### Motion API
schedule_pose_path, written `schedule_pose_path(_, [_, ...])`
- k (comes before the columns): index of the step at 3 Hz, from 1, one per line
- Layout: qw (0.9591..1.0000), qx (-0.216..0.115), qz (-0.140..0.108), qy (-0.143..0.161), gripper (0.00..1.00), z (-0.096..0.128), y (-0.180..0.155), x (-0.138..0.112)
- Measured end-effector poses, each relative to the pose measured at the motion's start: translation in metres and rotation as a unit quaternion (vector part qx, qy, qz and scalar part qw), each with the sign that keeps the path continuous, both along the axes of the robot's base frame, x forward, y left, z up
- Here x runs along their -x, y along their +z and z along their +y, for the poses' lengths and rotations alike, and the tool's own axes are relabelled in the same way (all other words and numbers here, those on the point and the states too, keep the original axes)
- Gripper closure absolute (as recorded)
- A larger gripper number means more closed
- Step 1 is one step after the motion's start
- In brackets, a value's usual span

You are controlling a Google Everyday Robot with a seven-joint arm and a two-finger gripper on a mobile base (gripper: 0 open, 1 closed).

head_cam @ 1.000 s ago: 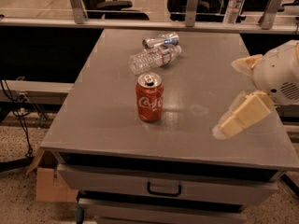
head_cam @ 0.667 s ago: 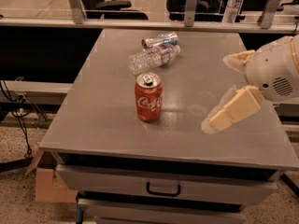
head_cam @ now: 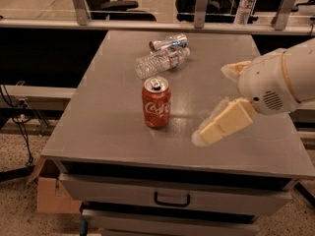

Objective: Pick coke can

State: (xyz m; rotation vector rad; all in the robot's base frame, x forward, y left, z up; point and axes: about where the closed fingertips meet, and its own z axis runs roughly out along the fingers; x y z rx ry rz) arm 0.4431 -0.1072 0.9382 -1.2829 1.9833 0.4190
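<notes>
The red coke can stands upright near the middle of the grey table, silver top and pull tab facing up. My gripper comes in from the right, a short way to the right of the can and apart from it. It is open and empty. One cream finger reaches down-left toward the table surface, and the other sits higher and farther back.
A clear plastic water bottle lies on its side behind the can, with a silver can lying just beyond it. A drawer handle is below the table front. A cardboard box sits on the floor at left. Railing posts stand behind.
My gripper has moved left across the table, closer to the coke can. The can, bottle and silver can have not moved.
</notes>
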Motion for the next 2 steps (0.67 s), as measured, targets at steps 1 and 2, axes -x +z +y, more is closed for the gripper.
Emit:
schedule_pose_path(1, [0.9993, -0.033, 0.005, -0.018, 0.00, 0.026, -0.016, -0.007])
schedule_pose_path(2, [0.9959, -0.086, -0.004, -0.026, 0.00, 0.050, -0.036, -0.020])
